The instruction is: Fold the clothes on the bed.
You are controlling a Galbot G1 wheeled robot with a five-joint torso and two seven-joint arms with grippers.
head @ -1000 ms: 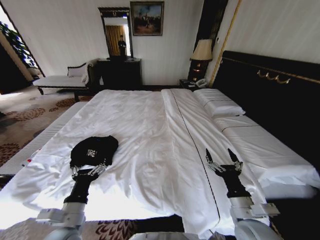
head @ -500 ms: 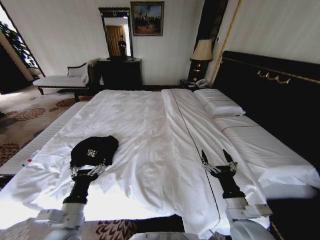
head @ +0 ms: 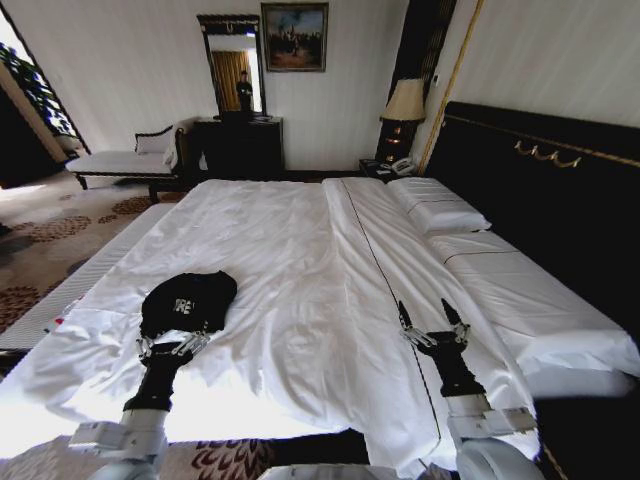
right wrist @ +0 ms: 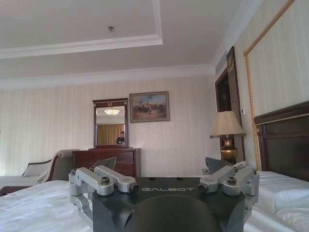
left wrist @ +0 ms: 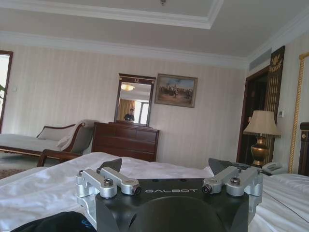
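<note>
The clothes are one black T-shirt with white lettering, lying crumpled in a small heap near the front left corner of the bed. My left gripper is open, just short of the heap's near edge, fingertips right at the fabric. In the left wrist view the left gripper has its fingers spread wide with nothing between them, and a dark bit of the shirt shows below them. My right gripper hovers open over the white sheet on the bed's right side, far from the shirt; the right wrist view shows this right gripper spread too.
White pillows lie along the tall dark headboard on the right. A dark dresser with a mirror, a pale chaise and a lamp stand at the far wall. Patterned carpet runs along the bed's left side.
My right gripper has shifted left and a little back toward me over the sheet. The left gripper has drawn back slightly from the shirt. The shirt lies as before.
</note>
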